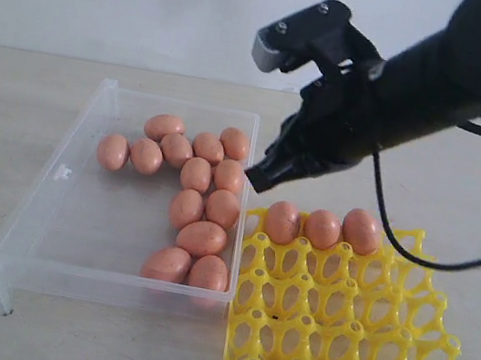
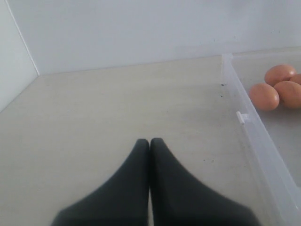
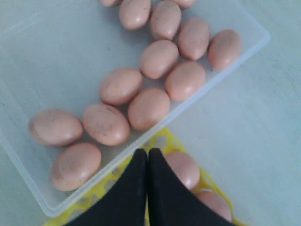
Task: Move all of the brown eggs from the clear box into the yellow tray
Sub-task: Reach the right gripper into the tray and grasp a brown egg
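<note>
**Exterior view.** The right fingers [image 1: 264,177] hung pressed together with nothing between them, above the seam where the clear box [image 1: 47,175] met the yellow tray [image 1: 353,337]. Thirteen brown eggs [image 1: 201,238] lay in the box and three sat in the tray's far row. The step in hand was judged to be fetching the next egg. To do it well, the fingers should spread before descending. They should then straddle the short axis of an egg at the cluster's edge, since most eggs touched a neighbour.

**Left wrist view.** The left fingers [image 2: 136,183] were closed tip to tip and empty over bare worktop [image 2: 94,103] beside the box wall. Only this view showed that arm.

**Right wrist view.** The closed right fingertips lay over the tray corner just outside the box wall. This view also showed the gaps between the nearest eggs.
</note>
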`<action>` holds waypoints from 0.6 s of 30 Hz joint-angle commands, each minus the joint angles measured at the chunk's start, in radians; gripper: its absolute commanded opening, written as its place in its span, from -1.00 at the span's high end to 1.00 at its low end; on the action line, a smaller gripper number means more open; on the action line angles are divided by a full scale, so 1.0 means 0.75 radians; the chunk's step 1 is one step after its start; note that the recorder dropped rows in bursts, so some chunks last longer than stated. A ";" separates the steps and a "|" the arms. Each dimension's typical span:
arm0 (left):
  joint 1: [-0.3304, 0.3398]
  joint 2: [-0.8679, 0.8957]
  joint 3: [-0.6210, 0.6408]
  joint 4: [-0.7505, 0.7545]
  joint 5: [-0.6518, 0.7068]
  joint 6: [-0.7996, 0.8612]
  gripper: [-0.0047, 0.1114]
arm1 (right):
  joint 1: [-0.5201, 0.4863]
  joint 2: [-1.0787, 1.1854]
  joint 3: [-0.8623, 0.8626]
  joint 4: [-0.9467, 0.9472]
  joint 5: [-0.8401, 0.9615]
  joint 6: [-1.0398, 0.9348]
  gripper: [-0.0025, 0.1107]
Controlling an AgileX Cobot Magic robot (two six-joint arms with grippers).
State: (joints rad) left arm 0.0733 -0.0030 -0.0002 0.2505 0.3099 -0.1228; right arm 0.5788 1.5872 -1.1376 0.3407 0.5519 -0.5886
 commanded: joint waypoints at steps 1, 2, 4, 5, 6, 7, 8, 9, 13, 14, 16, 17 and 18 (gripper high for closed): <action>-0.007 0.004 0.000 0.002 -0.005 -0.005 0.99 | 0.003 0.253 -0.349 0.066 0.422 -0.103 0.96; -0.007 0.004 0.000 0.002 -0.005 -0.005 0.99 | 0.008 0.318 -0.451 0.066 0.539 -0.154 0.96; -0.007 0.004 0.000 0.002 -0.005 -0.005 0.99 | 0.019 0.430 -0.636 0.062 0.735 -0.216 0.96; -0.007 0.004 0.000 0.002 -0.005 -0.005 0.99 | 0.032 0.470 -0.699 0.062 0.798 -0.216 0.96; -0.007 0.004 0.000 0.002 -0.005 -0.005 0.99 | 0.040 0.505 -0.766 0.062 0.855 -0.216 0.96; -0.007 0.004 0.000 0.002 -0.005 -0.005 0.99 | 0.055 0.545 -0.819 0.058 0.892 -0.216 0.96; -0.007 0.004 0.000 0.002 -0.005 -0.005 0.99 | 0.070 0.585 -0.857 0.047 0.892 -0.216 0.96; -0.007 0.004 0.000 0.002 -0.005 -0.005 0.99 | 0.083 0.608 -0.878 0.038 0.892 -0.223 0.96; -0.007 0.004 0.000 0.002 -0.005 -0.005 0.99 | 0.175 0.676 -0.891 -0.066 0.892 -0.308 0.70; -0.007 0.004 0.000 0.002 -0.005 -0.005 0.99 | 0.203 0.691 -0.891 -0.128 0.892 -0.330 0.58; -0.007 0.004 0.000 0.002 -0.005 -0.005 0.99 | 0.254 0.710 -0.891 -0.271 0.892 -0.372 0.35; -0.007 0.004 0.000 0.002 -0.005 -0.005 0.99 | 0.269 0.720 -0.891 -0.332 0.892 -0.387 0.28; -0.007 0.004 0.000 0.002 -0.005 -0.005 0.99 | 0.287 0.735 -0.891 -0.400 0.892 -0.395 0.22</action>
State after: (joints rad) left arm 0.0733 -0.0030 -0.0002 0.2505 0.3099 -0.1228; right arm 0.7641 2.1237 -1.7973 0.1710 1.2121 -0.8468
